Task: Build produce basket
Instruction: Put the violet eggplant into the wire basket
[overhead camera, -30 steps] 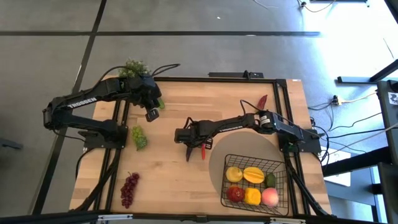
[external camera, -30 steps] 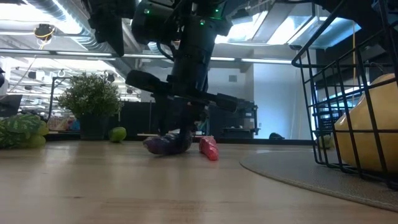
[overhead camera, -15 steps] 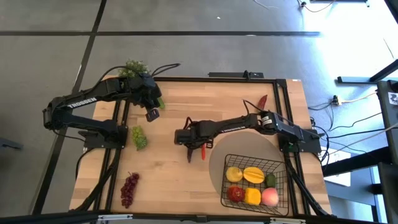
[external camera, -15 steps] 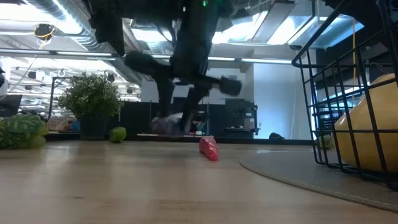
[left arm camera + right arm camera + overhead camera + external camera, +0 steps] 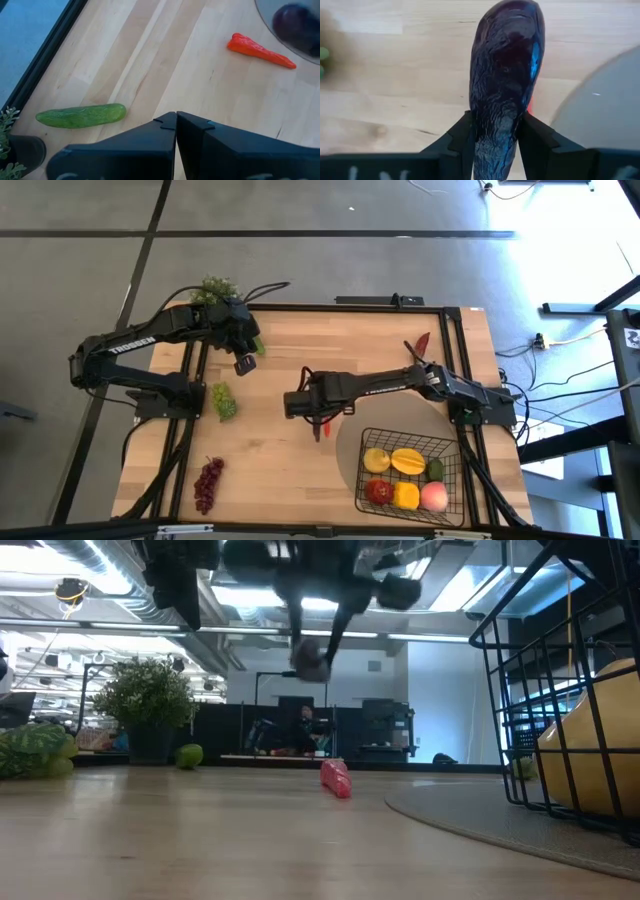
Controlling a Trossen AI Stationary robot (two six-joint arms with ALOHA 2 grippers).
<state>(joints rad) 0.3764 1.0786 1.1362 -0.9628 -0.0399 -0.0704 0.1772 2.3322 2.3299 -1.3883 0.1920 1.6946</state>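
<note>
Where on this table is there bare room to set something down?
Bare wood lies between the purple grapes and the basket, and between the cucumber and the far chili. The basket is crowded with fruit.

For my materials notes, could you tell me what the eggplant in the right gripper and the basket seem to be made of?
Eggplant: likely moulded plastic or rubber; glossy dark purple skin with fine wrinkles and a sharp highlight. Basket: thin black wire mesh, probably coated metal; an open grid you can see the fruit through.

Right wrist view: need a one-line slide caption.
Right gripper shut on a glossy dark purple eggplant, held above the pale wooden table beside the grey round mat.
</note>
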